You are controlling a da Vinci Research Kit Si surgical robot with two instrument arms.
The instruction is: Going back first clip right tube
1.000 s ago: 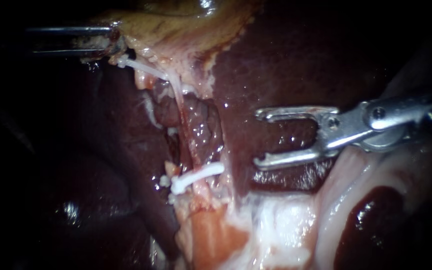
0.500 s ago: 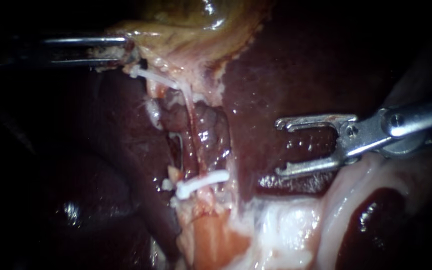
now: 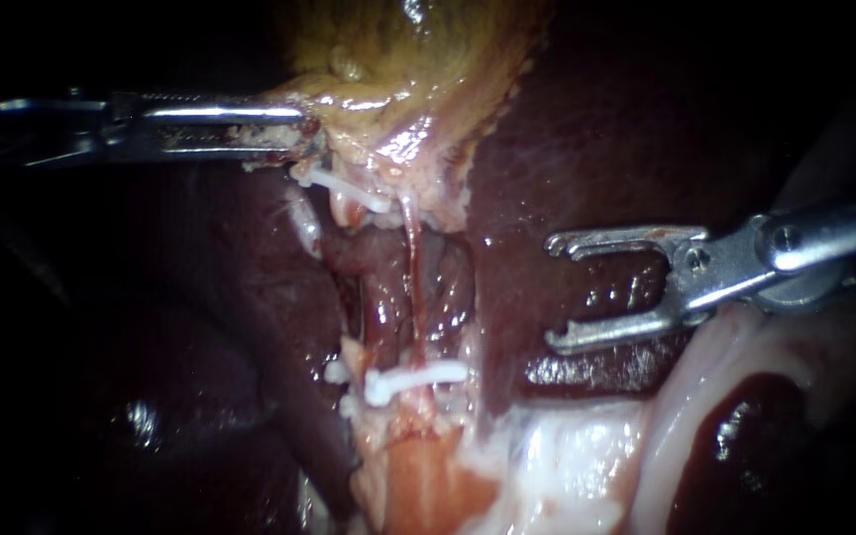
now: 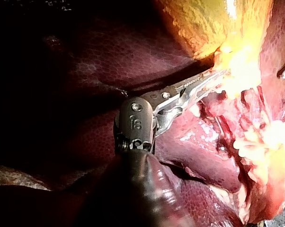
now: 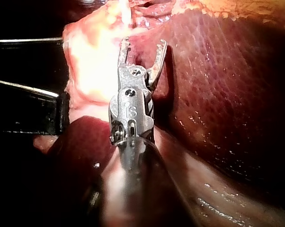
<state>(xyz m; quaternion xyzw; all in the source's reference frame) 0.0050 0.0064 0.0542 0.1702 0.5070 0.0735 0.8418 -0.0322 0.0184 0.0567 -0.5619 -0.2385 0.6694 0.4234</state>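
Note:
My left instrument comes in from the left, and its jaws are shut on the lower edge of the yellow gallbladder. The left wrist view shows the same grip, left instrument on the gallbladder. A thin reddish tube runs straight down from that edge to a white clip lying across it. My right instrument hovers over the liver, to the right of the tube and apart from it. Its forked jaws are open and empty, as the right instrument also shows in the right wrist view.
A second white clip or strand sits just under the left jaws. Pale fatty tissue lies below the clip and under the right shaft. Dark liver surrounds the dissected groove.
My right instrument drew back to the right, away from the clipped tube, then held still. The left instrument carried the gallbladder edge to the right, and the tube now hangs straighter.

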